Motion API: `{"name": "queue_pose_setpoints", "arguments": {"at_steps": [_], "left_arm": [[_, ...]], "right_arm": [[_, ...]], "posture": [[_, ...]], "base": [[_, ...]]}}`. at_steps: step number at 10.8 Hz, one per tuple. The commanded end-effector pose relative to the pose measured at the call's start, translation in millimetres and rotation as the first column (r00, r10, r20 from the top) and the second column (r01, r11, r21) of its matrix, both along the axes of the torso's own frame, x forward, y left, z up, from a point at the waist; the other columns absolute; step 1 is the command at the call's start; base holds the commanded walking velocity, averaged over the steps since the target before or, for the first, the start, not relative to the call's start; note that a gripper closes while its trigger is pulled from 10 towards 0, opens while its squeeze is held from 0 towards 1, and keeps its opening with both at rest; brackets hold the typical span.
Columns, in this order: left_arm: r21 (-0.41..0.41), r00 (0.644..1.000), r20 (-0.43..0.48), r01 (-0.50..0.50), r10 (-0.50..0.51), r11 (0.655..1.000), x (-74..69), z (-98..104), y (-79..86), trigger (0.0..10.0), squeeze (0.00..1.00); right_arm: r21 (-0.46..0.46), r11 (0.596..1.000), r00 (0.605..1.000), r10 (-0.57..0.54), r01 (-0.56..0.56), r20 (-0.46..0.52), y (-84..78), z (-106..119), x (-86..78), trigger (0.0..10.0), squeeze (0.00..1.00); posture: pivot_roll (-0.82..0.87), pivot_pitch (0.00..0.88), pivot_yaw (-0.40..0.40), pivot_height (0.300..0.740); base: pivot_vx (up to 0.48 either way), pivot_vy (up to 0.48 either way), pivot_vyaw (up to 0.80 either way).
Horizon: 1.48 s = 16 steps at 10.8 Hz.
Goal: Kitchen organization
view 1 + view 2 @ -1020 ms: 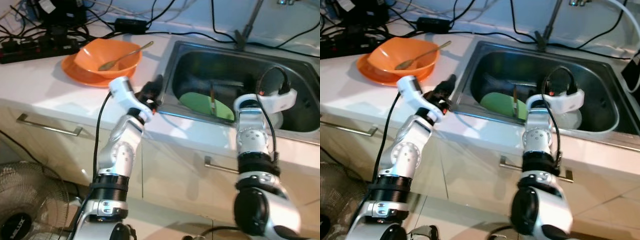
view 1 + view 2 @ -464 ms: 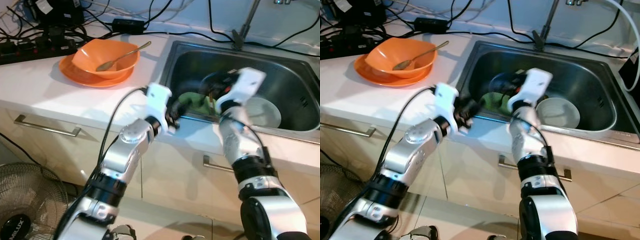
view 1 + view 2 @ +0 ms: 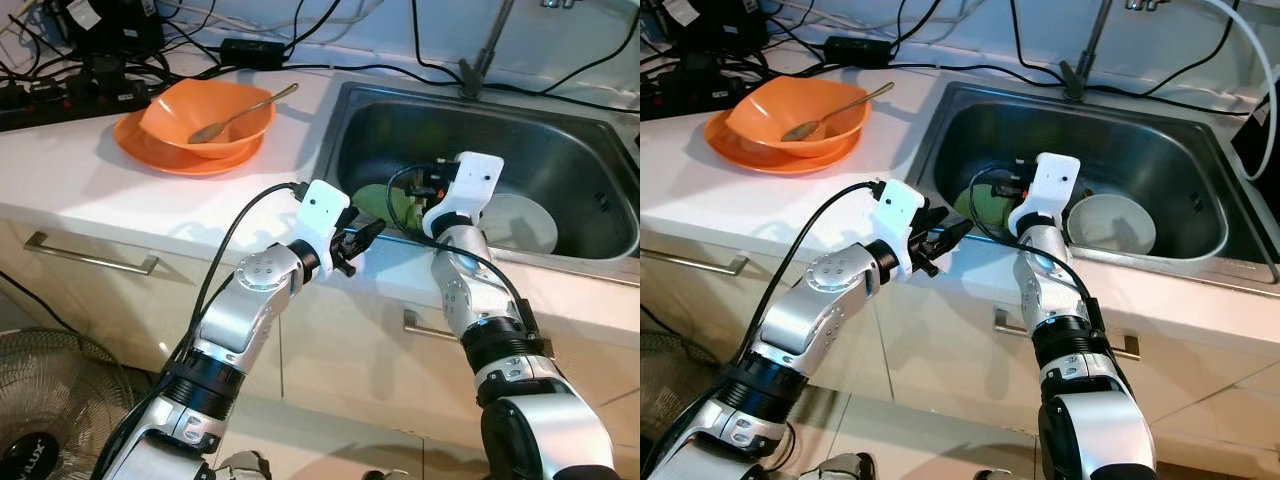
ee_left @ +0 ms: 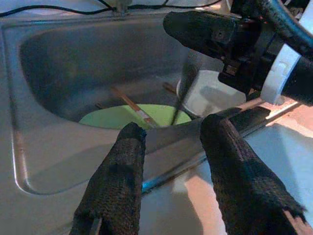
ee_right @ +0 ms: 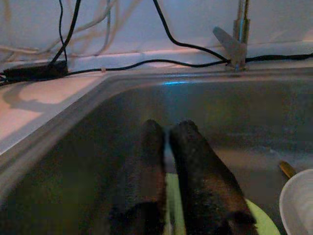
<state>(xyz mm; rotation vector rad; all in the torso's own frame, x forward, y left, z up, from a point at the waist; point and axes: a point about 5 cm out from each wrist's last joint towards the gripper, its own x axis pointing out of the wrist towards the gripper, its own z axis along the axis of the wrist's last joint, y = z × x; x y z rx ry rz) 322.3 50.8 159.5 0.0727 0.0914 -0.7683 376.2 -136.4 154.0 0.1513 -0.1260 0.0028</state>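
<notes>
A green plate point(image 4: 132, 117) lies in the steel sink point(image 3: 560, 130), with brown chopsticks point(image 4: 129, 100) across it and a white bowl point(image 3: 520, 220) beside it. My right gripper point(image 3: 415, 190) reaches into the sink above the green plate. Its fingers point(image 5: 193, 161) are pressed together, and a thin dark stick point(image 4: 177, 105) hangs from them down to the plate. My left gripper point(image 3: 362, 236) hovers open over the counter strip at the sink's front rim, with nothing between its fingers point(image 4: 117, 176).
An orange bowl point(image 3: 205, 115) holding a metal spoon point(image 3: 240, 110) sits on an orange plate point(image 3: 150, 150) at the counter's back left. Power strips and black cables point(image 3: 60, 90) run along the wall. The faucet point(image 3: 485, 50) rises behind the sink. A fan point(image 3: 50, 410) stands on the floor.
My left arm has swung from beside the orange bowl to the sink's front rim. My right gripper has moved leftward in the sink, from by the white bowl to over the green plate.
</notes>
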Motion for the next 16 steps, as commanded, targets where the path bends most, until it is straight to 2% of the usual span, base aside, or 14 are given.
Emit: {"name": "queue_pose_setpoints", "arguments": {"at_steps": [1,2,3,4,6,7,9,10,11,12,13,14,16], "left_arm": [[0.024,0.999,-0.025,0.021,-0.021,0.999,-3.5,-6,-2.1,10.0,0.00],[0.026,0.999,-0.028,0.024,-0.023,0.999,-4.4,-7,-2.7,10.0,0.00],[0.028,0.999,-0.030,0.029,-0.028,0.999,-5.5,-8,-3.8,10.0,0.00],[0.019,1.000,-0.010,0.006,-0.006,1.000,-4.2,-6,-2.4,10.0,0.00],[-0.006,0.980,0.107,-0.168,0.168,0.986,9.6,5,14.4,10.0,0.00],[-0.018,0.945,0.180,-0.274,0.273,0.961,13.4,11,24.2,10.0,0.00],[-0.085,0.864,0.271,-0.418,0.425,0.904,26.4,28,50.9,10.0,0.00],[-0.052,0.832,0.299,-0.475,0.468,0.878,32.5,30,62.7,10.0,0.00],[0.074,0.804,0.395,-0.511,0.445,0.857,39.0,37,73.2,10.0,0.00],[0.271,0.748,0.547,-0.583,0.376,0.766,48.3,48,91.2,10.0,0.00],[0.365,0.715,0.616,-0.630,0.330,0.685,54.2,54,103.2,10.0,0.00],[0.420,0.717,0.627,-0.640,0.303,0.643,58.4,54,110.2,10.0,0.00],[0.474,0.731,0.625,-0.635,0.275,0.610,62.8,51,115.3,10.0,0.00]], "right_arm": [[-0.014,1.000,1.000,-0.014,0.014,-0.005,-3.0,-2,-0.3,10.0,1.00],[-0.014,1.000,1.000,-0.010,0.010,-0.003,-1.2,-3,-0.7,10.0,0.85],[-0.018,1.000,1.000,-0.008,0.009,0.000,-0.3,-2,-0.8,10.0,0.00],[-0.014,1.000,1.000,-0.019,0.020,0.018,-0.6,1,-0.9,10.0,0.00],[0.045,0.999,0.991,-0.007,0.001,0.130,3.7,22,-2.6,10.0,0.00],[0.083,0.996,0.982,0.017,-0.033,0.187,10.1,33,-4.9,10.0,0.00],[0.095,0.990,0.978,0.084,-0.103,0.192,27.1,30,-10.3,10.0,0.00],[0.109,0.987,0.979,0.100,-0.121,0.180,31.7,25,-13.6,10.0,0.00],[0.113,0.985,0.980,0.110,-0.130,0.167,35.0,22,-15.7,10.0,0.00],[0.125,0.982,0.980,0.123,-0.143,0.160,38.7,19,-17.5,10.0,0.00],[0.131,0.980,0.979,0.128,-0.149,0.156,40.2,19,-18.0,10.0,0.00],[0.138,0.978,0.979,0.133,-0.154,0.154,40.9,19,-18.2,10.0,0.00],[0.138,0.978,0.979,0.136,-0.157,0.150,41.1,19,-18.1,10.0,0.00]], "posture": [[0.09,0.056,-0.047,0.740],[0.09,0.049,-0.047,0.740],[0.09,0.043,-0.045,0.740],[0.09,0.038,-0.044,0.740],[0.08,0.028,-0.039,0.740],[0.08,0.022,-0.037,0.740],[0.07,0.008,-0.033,0.740],[0.08,0.000,-0.033,0.740],[0.07,0.000,-0.032,0.740],[0.08,0.000,-0.029,0.740],[0.08,0.000,-0.029,0.740],[0.08,0.000,-0.029,0.740],[0.08,0.000,-0.028,0.740]], "base": [[0.000,0.000,0.00],[0.000,0.000,0.00],[0.000,0.000,0.00],[0.000,0.000,0.00],[0.000,0.000,0.00],[0.000,0.000,0.00],[0.000,0.000,0.00],[0.000,0.000,0.00],[0.000,0.000,0.00],[0.000,0.000,0.00],[0.000,0.000,0.00],[0.000,0.000,0.00],[0.000,0.000,0.00]]}}
